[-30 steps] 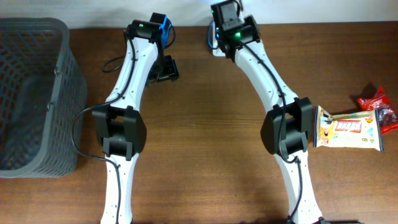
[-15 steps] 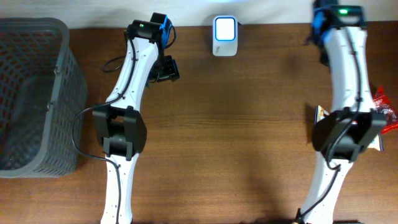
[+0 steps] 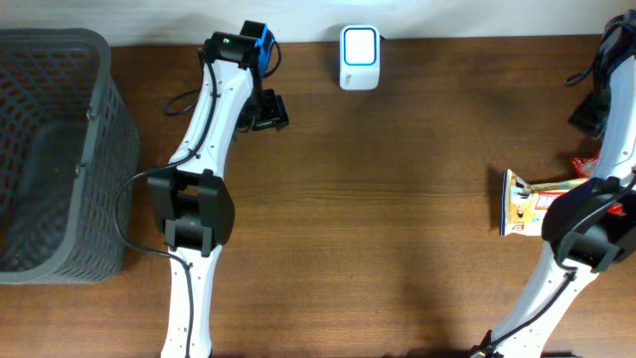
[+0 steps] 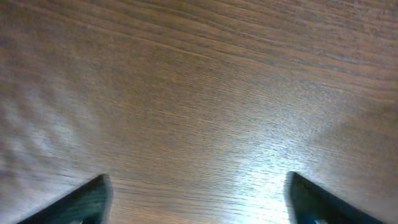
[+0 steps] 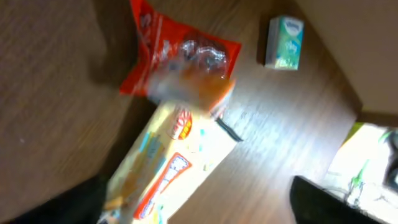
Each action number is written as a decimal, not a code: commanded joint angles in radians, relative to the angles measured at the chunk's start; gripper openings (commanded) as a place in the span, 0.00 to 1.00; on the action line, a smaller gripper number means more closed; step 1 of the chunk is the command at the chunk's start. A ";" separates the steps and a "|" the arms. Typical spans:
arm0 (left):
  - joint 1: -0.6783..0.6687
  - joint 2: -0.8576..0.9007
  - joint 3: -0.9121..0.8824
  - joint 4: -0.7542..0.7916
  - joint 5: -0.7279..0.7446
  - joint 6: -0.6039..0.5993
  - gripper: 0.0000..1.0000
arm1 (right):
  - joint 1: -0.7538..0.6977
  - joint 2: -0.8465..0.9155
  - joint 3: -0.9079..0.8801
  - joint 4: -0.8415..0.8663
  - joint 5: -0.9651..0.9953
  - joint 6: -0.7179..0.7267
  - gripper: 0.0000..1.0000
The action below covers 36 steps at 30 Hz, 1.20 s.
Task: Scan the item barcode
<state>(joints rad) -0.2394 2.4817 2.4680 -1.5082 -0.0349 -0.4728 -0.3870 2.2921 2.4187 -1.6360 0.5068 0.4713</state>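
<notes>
Where it lies, the snack packet point(image 3: 521, 204) runs lengthwise left to right.

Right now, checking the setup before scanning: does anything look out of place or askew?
Nothing looks spilled. The yellow snack pack lies partly under the right arm, a red pack against its end.

Dark grey plastic mesh basket point(image 3: 111, 129) at left edge of overhead frame, standing on brown wooden counter point(image 3: 378, 229). White rectangular barcode scanner point(image 3: 359, 58) top centre, at counter's far edge, well apart from basket. Cream rectangular snack packet point(image 3: 525, 204) flat on counter at right, right part under white right arm point(image 3: 586, 224). Red foil snack bag point(image 5: 180, 56) touching packet's end. Small white-green tissue pack point(image 5: 285, 42) near bag, apart, upper right of right wrist view.
</notes>
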 commanded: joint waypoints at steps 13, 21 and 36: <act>-0.001 0.000 0.019 0.003 -0.011 0.006 0.99 | 0.114 -0.404 -0.007 -0.063 -0.096 -0.011 0.98; -0.001 0.000 0.019 0.003 -0.011 0.006 0.99 | 0.213 -0.683 -0.102 -0.063 -0.424 -0.149 0.98; -0.001 0.000 0.019 0.003 -0.011 0.006 0.99 | 0.362 -1.019 -0.633 -0.062 -0.496 -0.150 0.98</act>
<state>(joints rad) -0.2394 2.4817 2.4683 -1.5036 -0.0349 -0.4721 -0.0345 1.2652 1.7992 -1.6928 0.0425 0.3313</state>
